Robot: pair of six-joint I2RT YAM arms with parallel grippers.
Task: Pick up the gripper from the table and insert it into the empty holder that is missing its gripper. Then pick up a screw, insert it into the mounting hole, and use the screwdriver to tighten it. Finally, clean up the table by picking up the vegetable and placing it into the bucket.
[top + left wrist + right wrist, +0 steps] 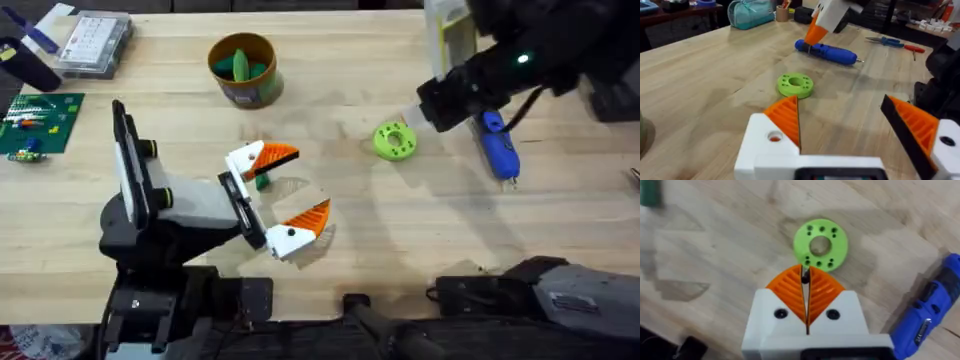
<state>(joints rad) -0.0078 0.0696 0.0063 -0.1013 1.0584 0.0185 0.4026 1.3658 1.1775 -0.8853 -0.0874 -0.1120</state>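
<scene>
Right gripper (805,280) pinched nearly closed on something small and dark at the tips, likely a screw, hovering just beside the lime disc (820,244). Left gripper (283,193) wide open, empty, mid-table. Screwdriver (497,146) lies on the table at 3 o'clock of the disc, untouched. Bucket (243,70) at 11 o'clock of the disc, with green pieces in it. One vegetable (262,179) lies on the table below the left fingers. My read: screw insertion in progress; tightening and cleanup left.

Bright blue pen-shaped screwdriver (497,147) lying flat just right of the lime-green disc (394,140); yellow-orange bucket (243,70) upright beyond it, holding the dark-green vegetable (241,65).
</scene>
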